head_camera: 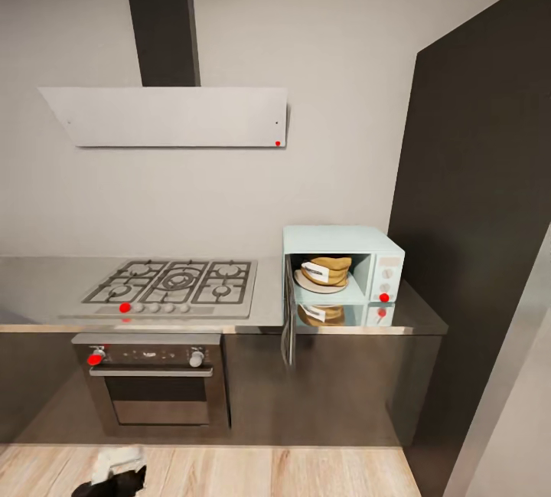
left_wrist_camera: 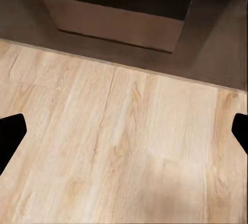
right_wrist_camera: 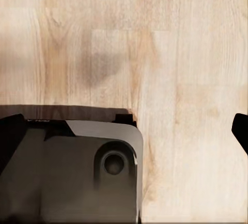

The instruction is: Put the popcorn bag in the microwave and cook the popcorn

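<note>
- Pale grey walls back the kitchen, with a white slanted hood [head_camera: 172,116] hanging under a dark chimney column and a tall dark cabinet panel [head_camera: 478,214] closing off the right side.
- Along the wall runs the countertop [head_camera: 46,286], a reflective grey slab carrying a steel gas hob [head_camera: 174,286] with a row of knobs and one red dot at its front edge.
- Below the hob sits a black-and-steel oven [head_camera: 151,382], set into the dark cabinet fronts.
- Right of the hob stands the microwave [head_camera: 343,266], pale blue-white, its door [head_camera: 288,321] swung open toward the camera.
- Inside the microwave lies the popcorn bag [head_camera: 327,270] — tan-brown with a white label — on the pale round plate; its reflection shows in the countertop just beneath.
- Light wooden floor [left_wrist_camera: 124,146] runs up to the cabinet base.
- Left gripper [left_wrist_camera: 124,131]: dark fingertips at opposite edges of the wrist view, spread wide, nothing between them but floor.
- Right gripper [right_wrist_camera: 124,131]: fingertips likewise wide apart and empty, above the floor and a dark grey part of the robot's base [right_wrist_camera: 77,172].
</note>
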{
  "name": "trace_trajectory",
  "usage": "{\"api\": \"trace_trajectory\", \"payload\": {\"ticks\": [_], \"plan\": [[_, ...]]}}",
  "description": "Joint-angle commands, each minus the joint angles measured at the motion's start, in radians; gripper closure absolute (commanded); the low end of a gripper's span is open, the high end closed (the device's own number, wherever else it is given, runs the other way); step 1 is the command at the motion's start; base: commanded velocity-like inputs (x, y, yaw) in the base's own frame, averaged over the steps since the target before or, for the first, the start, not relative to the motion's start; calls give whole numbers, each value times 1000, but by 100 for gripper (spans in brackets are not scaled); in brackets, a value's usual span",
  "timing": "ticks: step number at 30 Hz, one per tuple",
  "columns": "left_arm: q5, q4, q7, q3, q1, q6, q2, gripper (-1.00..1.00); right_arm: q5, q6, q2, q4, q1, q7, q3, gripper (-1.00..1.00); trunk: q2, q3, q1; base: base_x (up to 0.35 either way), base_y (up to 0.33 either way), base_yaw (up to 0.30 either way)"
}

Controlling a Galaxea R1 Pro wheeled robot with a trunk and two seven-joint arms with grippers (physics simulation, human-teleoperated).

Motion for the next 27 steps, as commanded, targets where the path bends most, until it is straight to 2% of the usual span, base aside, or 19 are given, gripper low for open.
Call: {"api": "trace_trajectory", "payload": {"ticks": [1, 4, 7, 12, 15, 22, 27], "plan": [[1, -80, -1, 0, -1, 36, -1, -100, 2, -4, -1, 3, 0, 1, -6, -100, -1, -1, 0, 0, 0, 0], [2, -195, -5, 0, -4, 71, -2, -100, 2, -4, -1, 3, 1, 1, -6, -100, -1, -1, 0, 0, 0, 0], [2, -251, -7, -2, -5, 81, -1, -100, 2, -5, -1, 3, 1, 0, -6, -100, -1, -1, 0, 0, 0, 0], [1, -292, -7, -8, -5, 81, -9, -100, 3, -5, -1, 3, 0, 1, -6, -100, -1, -1, 0, 0, 0, 0], [1, -345, -8, -39, -5, 82, -17, -100, 3, -6, -1, 3, 0, 1, -6, -100, -1, -1, 0, 112, 0, 0], [0, -406, -6, -85, -5, 82, -25, -100, 3, -7, -1, 3, 0, 1, -6, -100, -1, -1, 0, 313, 0, 0], [0, -418, -6, -95, -5, 81, -25, -100, 3, -3, 0, 3, 1, 1, -6, -100, -1, -1, 0, 338, 0, 0]]}}
